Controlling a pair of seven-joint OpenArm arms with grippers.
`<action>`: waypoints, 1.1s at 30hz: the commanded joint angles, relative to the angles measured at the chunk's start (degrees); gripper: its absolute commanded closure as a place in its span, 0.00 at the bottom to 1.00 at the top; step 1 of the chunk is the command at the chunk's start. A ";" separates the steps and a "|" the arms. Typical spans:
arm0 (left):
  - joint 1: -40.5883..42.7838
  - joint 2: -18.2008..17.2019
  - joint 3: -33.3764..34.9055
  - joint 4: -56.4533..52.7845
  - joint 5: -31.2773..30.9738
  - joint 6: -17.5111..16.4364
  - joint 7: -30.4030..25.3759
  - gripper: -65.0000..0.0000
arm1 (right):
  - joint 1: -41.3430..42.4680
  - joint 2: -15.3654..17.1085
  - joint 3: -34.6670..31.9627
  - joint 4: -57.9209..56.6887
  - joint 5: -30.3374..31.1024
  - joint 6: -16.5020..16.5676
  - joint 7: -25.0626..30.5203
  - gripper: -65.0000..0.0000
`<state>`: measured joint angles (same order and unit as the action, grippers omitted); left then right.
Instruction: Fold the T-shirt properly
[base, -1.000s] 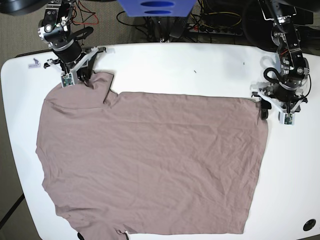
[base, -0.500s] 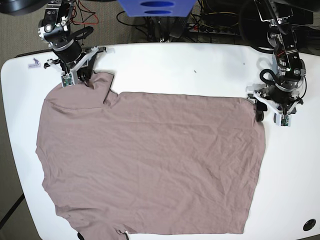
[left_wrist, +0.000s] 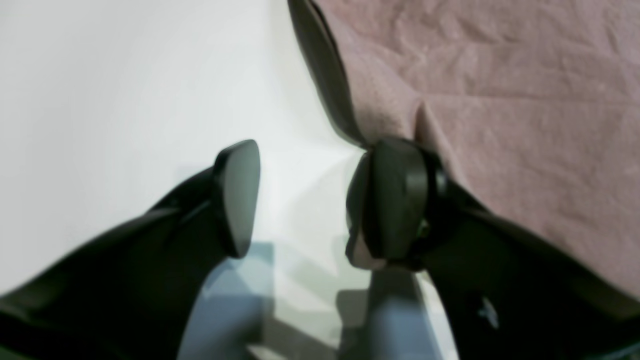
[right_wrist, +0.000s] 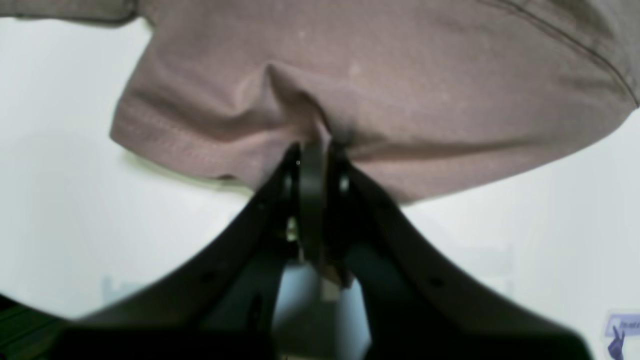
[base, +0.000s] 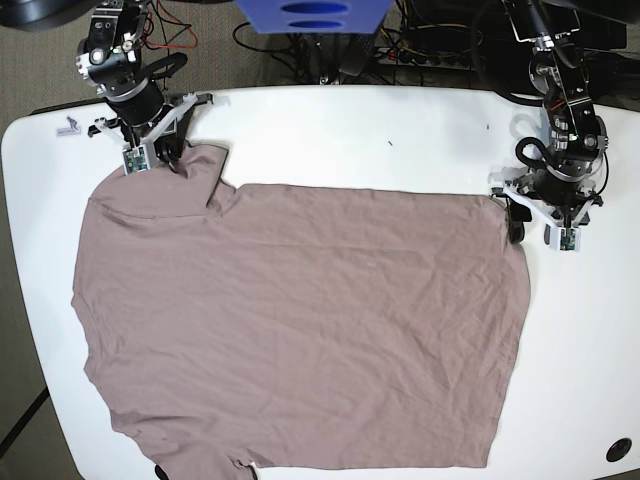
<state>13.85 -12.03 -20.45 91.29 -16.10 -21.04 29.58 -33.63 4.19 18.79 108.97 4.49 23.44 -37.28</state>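
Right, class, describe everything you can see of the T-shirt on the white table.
The T-shirt is a plain dusty mauve-brown short-sleeved top of thin, softly wrinkled knit, without print. It lies spread flat over most of the white table, sleeves toward the base view's left, hem toward its right. The right hand is shut on a sleeve edge, bunching a small fold there. The left hand stands open at the far hem corner, one finger on the cloth's edge, the other over bare table.

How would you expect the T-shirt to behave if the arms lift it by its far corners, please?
The T-shirt would probably hang limp: it lies flat, finely wrinkled, and puckers where the right gripper pinches it. It looks thin, likely light. The left gripper is open at the hem corner, so that side would probably drag.
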 joint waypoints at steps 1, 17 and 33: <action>0.34 -0.03 -0.38 0.59 1.26 -0.56 2.47 0.49 | -0.55 0.45 0.08 0.61 -0.34 0.12 -1.42 1.00; 2.67 1.32 -5.83 5.52 0.24 -4.28 6.18 0.46 | -0.85 0.37 -0.27 -0.05 -0.45 0.22 -1.90 1.00; 5.89 1.57 -7.88 6.71 0.62 -4.00 6.27 0.45 | -0.66 0.37 -0.47 -0.62 -0.52 0.32 -1.99 1.00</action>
<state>19.40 -9.61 -28.53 97.62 -16.19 -25.45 35.11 -33.67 4.29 18.52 108.42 4.54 23.46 -37.10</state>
